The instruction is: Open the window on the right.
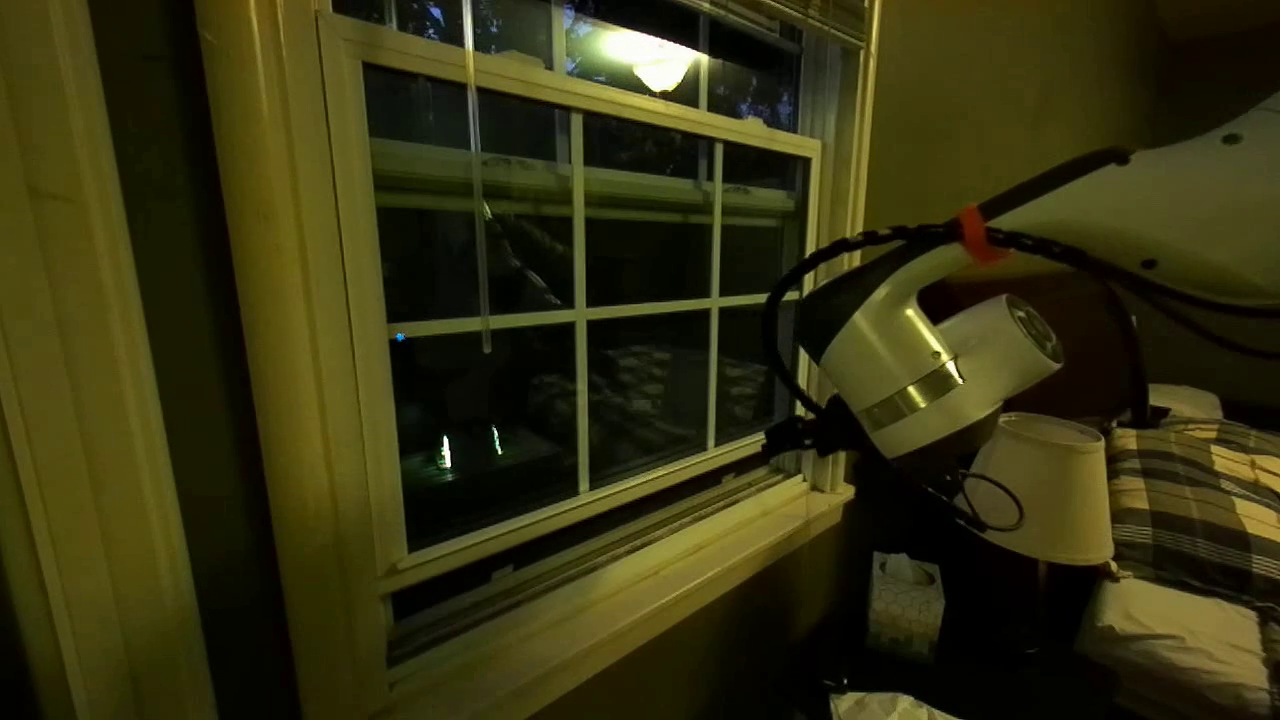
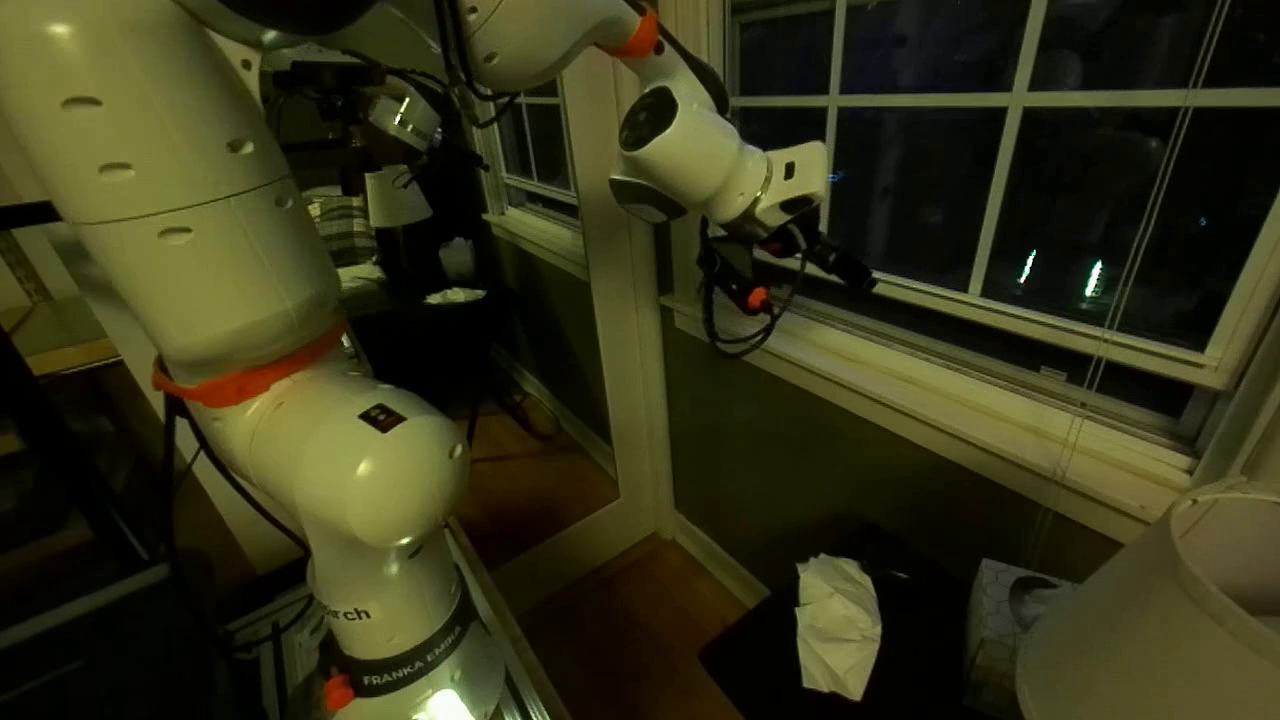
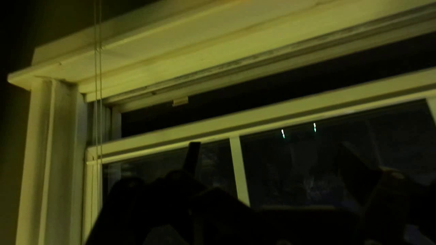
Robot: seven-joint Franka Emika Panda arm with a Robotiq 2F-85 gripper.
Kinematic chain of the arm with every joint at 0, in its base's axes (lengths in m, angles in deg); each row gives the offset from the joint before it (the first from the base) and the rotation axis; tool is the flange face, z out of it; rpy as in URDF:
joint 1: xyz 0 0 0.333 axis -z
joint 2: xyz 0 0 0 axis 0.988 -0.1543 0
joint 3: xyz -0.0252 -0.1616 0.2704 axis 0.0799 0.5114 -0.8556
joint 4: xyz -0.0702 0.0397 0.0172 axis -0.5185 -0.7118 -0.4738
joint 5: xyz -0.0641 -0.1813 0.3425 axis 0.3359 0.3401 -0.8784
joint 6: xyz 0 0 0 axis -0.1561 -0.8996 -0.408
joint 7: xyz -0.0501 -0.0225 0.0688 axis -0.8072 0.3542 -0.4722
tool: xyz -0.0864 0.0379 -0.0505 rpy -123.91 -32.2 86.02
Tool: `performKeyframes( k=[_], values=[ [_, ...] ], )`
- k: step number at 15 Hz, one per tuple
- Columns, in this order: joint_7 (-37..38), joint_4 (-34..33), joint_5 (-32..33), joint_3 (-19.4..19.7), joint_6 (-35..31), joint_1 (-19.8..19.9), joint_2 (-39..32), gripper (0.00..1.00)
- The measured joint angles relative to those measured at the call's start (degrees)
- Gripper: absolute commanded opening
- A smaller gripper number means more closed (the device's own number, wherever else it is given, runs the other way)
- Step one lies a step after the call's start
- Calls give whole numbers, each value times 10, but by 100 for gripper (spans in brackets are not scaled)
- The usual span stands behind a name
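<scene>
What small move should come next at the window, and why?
Probably ease the gripper down towards the gap under the sash, so it could push up from below. The sash stands only slightly raised, and in the wrist view a finger overlaps the glass, short of that gap; whether it touches, I can't tell.

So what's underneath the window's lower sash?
Beneath the lower sash there's a dark gap, then the windowsill. Only blackness shows through. In an exterior view, the tool hides part of the gap.

Arm (image 2: 210, 240) bent, pincer (image 3: 270, 148) seemingly spread
</scene>
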Motion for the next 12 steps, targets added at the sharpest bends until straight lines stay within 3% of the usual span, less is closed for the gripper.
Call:
performKeyframes(
  k=[3,7,9,12],
  values=[
    [-109,34,-142,-8,-3,-20,36,100],
    [-245,33,-318,6,-71,-93,74,100],
    [-283,18,-364,10,-118,-122,104,100],
    [-296,13,-375,13,-127,-130,133,100]
  ],
)
